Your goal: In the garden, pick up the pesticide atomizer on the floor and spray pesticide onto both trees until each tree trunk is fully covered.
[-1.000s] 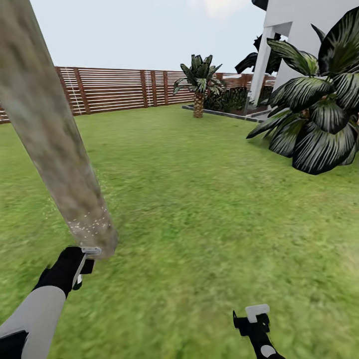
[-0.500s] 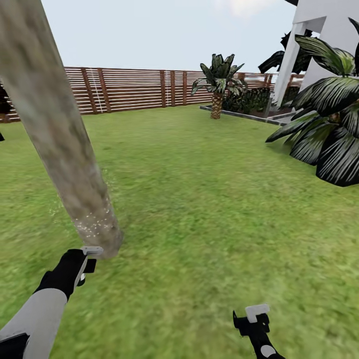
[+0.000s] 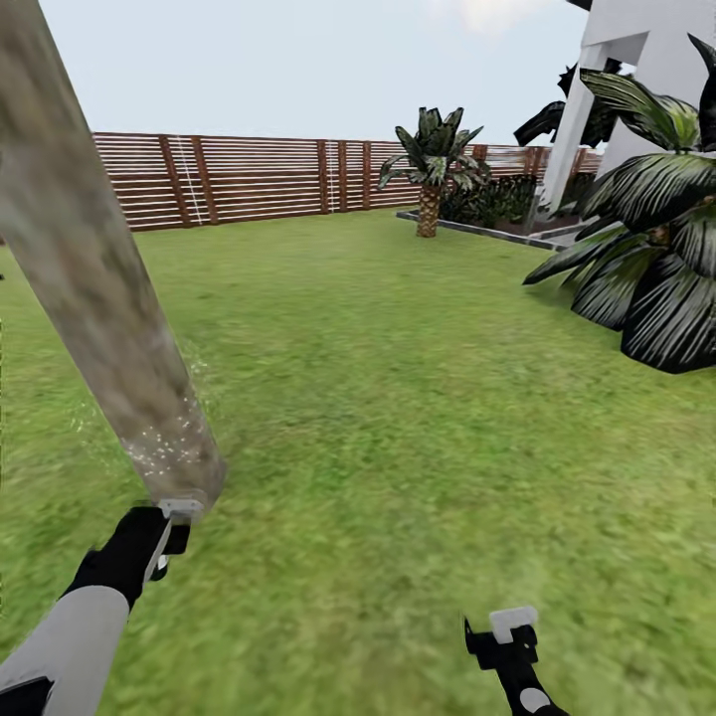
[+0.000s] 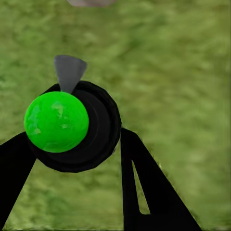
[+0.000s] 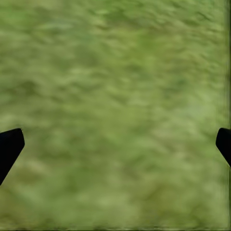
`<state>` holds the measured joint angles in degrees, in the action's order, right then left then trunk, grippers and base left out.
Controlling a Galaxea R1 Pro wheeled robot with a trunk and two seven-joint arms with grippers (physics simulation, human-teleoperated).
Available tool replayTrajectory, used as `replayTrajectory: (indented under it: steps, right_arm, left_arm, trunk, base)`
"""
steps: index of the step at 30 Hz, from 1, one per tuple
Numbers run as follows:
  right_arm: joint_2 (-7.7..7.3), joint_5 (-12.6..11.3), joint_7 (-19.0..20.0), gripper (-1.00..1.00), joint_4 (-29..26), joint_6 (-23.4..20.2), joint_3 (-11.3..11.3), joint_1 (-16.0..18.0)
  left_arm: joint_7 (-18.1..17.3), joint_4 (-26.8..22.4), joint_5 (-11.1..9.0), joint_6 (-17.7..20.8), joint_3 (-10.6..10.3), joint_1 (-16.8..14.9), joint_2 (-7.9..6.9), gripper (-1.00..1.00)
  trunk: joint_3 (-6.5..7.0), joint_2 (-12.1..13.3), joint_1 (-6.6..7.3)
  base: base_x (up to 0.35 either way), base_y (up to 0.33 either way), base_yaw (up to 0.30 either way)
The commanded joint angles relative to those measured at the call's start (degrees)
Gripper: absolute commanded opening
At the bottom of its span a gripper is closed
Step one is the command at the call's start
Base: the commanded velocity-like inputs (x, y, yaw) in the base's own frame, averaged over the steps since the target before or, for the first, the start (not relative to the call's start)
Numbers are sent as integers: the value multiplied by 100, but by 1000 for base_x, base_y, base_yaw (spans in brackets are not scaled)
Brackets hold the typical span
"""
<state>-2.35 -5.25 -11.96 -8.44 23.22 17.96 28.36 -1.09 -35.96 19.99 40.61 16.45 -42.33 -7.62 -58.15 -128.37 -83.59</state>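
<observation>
From the head view, the left gripper (image 3: 167,537) is low on the near left, right by the foot of a thick tree trunk (image 3: 94,268). Tiny white drops (image 3: 164,443) speckle the low part of the trunk, so I think the spraying step is going on now. The bark higher up has no drops I can see, so the next move likely needs the nozzle aimed higher. The right gripper (image 3: 505,636) hangs near, low on the right, over the grass lawn (image 3: 398,398). Far off stand a wooden fence (image 3: 249,179), a small palm (image 3: 430,169), a white house (image 3: 636,70), and a big dark leafy bush (image 3: 646,259) on the right.

From the left wrist view, the left gripper's black fingers (image 4: 144,192) squeeze the pesticide atomizer (image 4: 72,127), a black thing with a round green top and a grey nozzle, over grass.

From the right wrist view, the right gripper's black fingertips (image 5: 9,147) stand wide apart with nothing between them, just blurry grass
</observation>
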Motion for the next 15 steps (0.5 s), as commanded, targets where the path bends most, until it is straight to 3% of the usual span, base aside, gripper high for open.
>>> replayTrajectory:
  steps: [1,5,7,9,11,13,15]
  right_arm:
    - [-2,-55,-12,100,1,16,49,3]
    - [-2,-55,-6,100,1,16,50,3]
    - [-2,-41,8,100,2,8,50,3]
    - [-2,39,20,100,1,2,71,3]
    - [0,290,59,100,-7,0,234,3]
    - [-1,550,377,100,-65,-7,385,3]
    - [-2,666,1066,100,-229,-44,437,3]
  left_arm:
    - [-19,-10,10,-28,10,104,-9,-100]
    - [-52,-3,20,-1075,-21,731,-33,-100]
    - [-256,35,40,-1665,-69,1022,-34,-100]
    - [-774,154,130,-2214,-124,1192,-63,-100]
    - [-1408,343,439,-2821,-207,1246,-188,-100]
    - [-2018,481,741,-3327,-246,1263,-267,-100]
    - [-2602,531,903,-3715,-259,1265,-302,-100]
  trunk:
    - [-4,-2,4]
    - [-4,-2,4]
    - [-4,-2,4]
    - [-4,-2,4]
    - [-4,-2,4]
    - [-4,-2,4]
    - [-4,-2,4]
  base:
    - [-302,-102,0]
    - [-316,-82,0]
    - [-321,-50,0]
    - [-324,-16,0]
    - [-330,-5,0]
    - [-334,-2,0]
    - [-335,-1,0]
